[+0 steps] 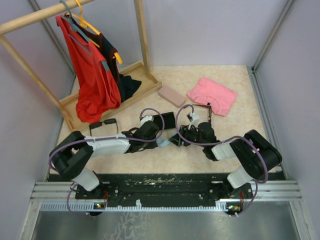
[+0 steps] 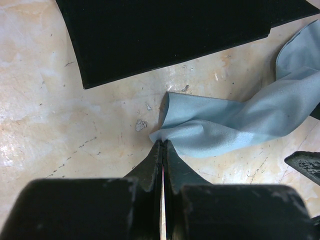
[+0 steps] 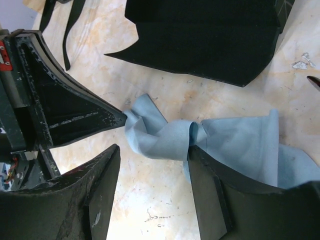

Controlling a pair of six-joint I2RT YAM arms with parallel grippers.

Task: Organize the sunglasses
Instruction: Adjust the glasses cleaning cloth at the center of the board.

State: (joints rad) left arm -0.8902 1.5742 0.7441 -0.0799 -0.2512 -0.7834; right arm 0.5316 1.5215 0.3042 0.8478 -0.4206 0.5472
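Top external view: the black sunglasses [image 1: 103, 125] lie open on the tabletop [image 1: 235, 135] at the left, just near of the wooden clothes rack [image 1: 141, 37] where a red shirt [image 1: 92, 82] hangs. The thin reddish-brown sunglasses [image 1: 209, 114] lie right of centre, at the near edge of a pink cloth [image 1: 212, 95]; they are too small to tell how they are folded. A pink case [image 1: 171, 96] sits between the rack and that cloth, and a black case [image 1: 166, 120] lies just near of it. Both arms reach to the middle, near of the black case, and meet over a light blue cloth [image 2: 225, 125].

Left wrist view: the left pincer [image 2: 163, 147] is pressed together, pinching one corner of the blue cloth, which trails away to the right, twisted, across the tabletop.

Right wrist view: the right pincer [image 3: 152, 150] stands spread, one finger on each side of the bunched middle of the cloth. The right-hand finger [image 3: 220, 200] touches the fabric, and the other is apart from it. Neither pincer touches either pair of sunglasses.
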